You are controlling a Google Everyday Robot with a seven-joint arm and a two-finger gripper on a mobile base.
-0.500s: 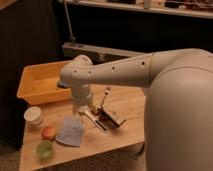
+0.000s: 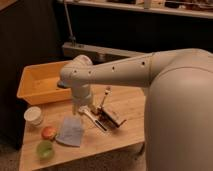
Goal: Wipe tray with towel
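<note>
tray (image 2: pixel 31 94) sits at the back-left corner of the table (image 2: pixel 127 102), open side up. long axis runs left-right across the view, along the table's far edge. nothing visible inside it.

towel (image 2: pixel 70 131) is out of the tray, in front of it and a bit right, flat on the table. roughly square, so no strong long axis. slightly longer front-to-back, with the narrower edge toward the tray.

gripper (image 2: pixel 84 108) is right of the tray's front-right corner and further forward, low over the table. it's just right of the towel and not on it. can't tell how far open it is. the towel isn't in its grip, and can't tell if it has anything else. the arm's elbow overlaps the tray's right end in view.

in front of the tray's left end, going forward: cup (image 2: pixel 34 115), orange ball (image 2: pixel 48 132), green bowl (image 2: pixel 45 149). the ball is just left of the towel.
</note>
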